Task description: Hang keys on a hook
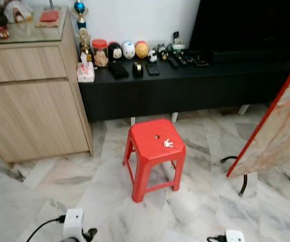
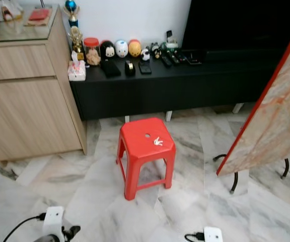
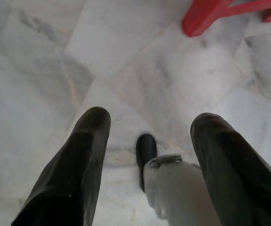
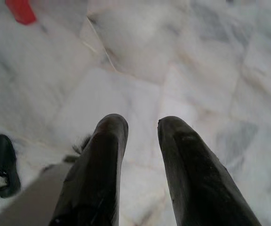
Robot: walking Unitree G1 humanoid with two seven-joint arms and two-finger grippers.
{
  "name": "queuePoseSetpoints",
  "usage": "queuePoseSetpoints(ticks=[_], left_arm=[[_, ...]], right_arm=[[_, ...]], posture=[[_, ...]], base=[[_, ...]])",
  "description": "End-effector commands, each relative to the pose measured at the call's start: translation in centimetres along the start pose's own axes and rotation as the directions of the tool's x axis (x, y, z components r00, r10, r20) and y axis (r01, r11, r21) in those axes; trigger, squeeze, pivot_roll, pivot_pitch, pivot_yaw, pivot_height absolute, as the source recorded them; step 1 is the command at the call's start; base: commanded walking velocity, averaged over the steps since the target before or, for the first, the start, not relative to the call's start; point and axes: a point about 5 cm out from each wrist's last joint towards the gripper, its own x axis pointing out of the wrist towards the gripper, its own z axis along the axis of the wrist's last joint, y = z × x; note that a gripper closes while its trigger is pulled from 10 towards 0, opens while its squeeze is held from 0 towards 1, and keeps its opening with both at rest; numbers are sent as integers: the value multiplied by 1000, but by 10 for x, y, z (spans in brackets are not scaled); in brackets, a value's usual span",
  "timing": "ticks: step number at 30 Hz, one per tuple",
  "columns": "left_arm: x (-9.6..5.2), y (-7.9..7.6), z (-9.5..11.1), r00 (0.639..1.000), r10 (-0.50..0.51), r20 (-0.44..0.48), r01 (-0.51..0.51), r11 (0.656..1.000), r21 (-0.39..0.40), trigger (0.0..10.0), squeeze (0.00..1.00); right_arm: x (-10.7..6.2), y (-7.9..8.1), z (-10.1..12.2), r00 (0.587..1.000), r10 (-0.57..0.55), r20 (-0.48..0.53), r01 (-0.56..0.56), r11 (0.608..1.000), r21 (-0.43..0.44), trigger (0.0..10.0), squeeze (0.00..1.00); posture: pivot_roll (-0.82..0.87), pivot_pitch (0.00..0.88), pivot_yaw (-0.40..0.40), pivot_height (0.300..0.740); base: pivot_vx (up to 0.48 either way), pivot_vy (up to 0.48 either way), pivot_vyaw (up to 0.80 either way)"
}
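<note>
I look down at a red stool (image 1: 155,146) standing on the marble floor (image 1: 84,186) ahead of me. The keys (image 1: 168,143) lie on its seat, pale and small, just beside the round hole in the middle of the seat and toward my right. Nothing touches them.

Behind the stool runs a low black console (image 1: 185,80) against the white wall, its tabletop lined with small things: a red-lidded jar (image 1: 100,52), round figurines, dark remotes and a tissue pack (image 1: 85,73) at the end nearest the wooden cabinet (image 1: 29,96) on my left. A trophy (image 1: 80,15) stands by the cabinet's edge. A tilted board (image 1: 281,126) with a red rim leans in on my right.

Both my arms hang low. My left gripper (image 3: 147,127) points at the floor with its fingers spread wide and holding nothing; a red stool leg shows beyond it. My right gripper (image 4: 142,125) also points at bare marble, its fingers apart by a narrower gap, empty. Both are well apart from the keys
</note>
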Motion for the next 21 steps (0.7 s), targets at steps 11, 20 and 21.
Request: queuePoseSetpoints(ticks=[11, 20, 21], left_arm=[[0, -1, -4, 1000, 3, -16, -3, 1000, -10, 10000, 0], [0, -1, -5, 1000, 2, -18, -2, 1000, -13, 10000, 0], [0, -1, -5, 1000, 1, -19, -2, 1000, -13, 10000, 0]], right_arm=[[-1, -4, 1, 1000, 1, 15, -1, 1000, -1, 10000, 0], [-1, -4, 0, 1000, 1, 21, -1, 1000, 10, 10000, 0], [-1, -4, 0, 1000, 1, 22, -1, 1000, 10, 10000, 0]], posture=[[113, 0, -95, 740], [110, 0, -93, 740], [110, 0, -94, 740]], base=[[314, 0, 0], [318, 0, 0], [319, 0, 0]])
